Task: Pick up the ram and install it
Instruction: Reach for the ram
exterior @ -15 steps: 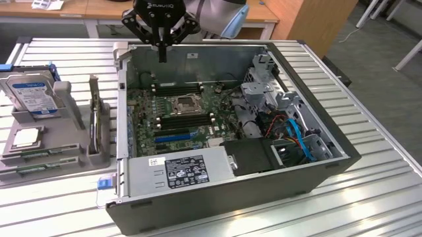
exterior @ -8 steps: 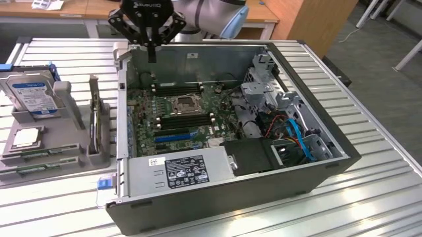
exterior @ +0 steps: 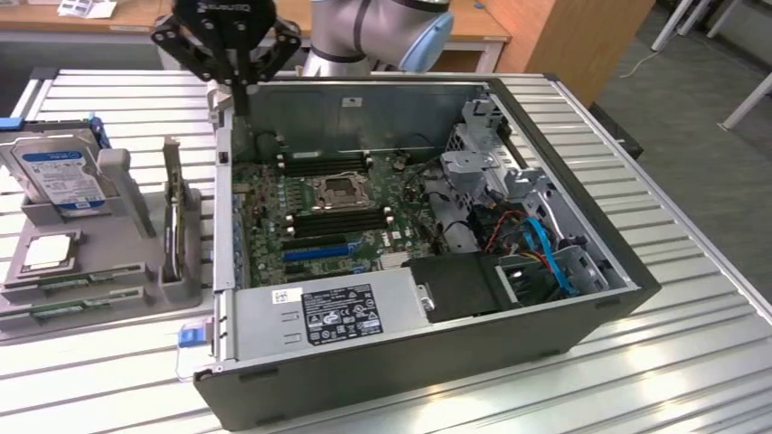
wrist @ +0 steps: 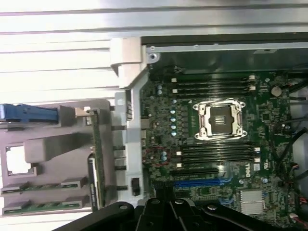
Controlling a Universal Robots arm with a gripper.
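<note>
Two green ram sticks lie flat, side by side, in slots of a grey holder at the exterior view's left, beside the open computer case. My black gripper hangs shut and empty above the case's far left corner, well away from the sticks. Inside the case the green motherboard shows empty black memory slots on both sides of the bare processor socket.
The grey holder also carries a silver hard drive with a blue label, an upright expansion card and a square chip. A power supply, a black fan housing and cables fill the case's near side.
</note>
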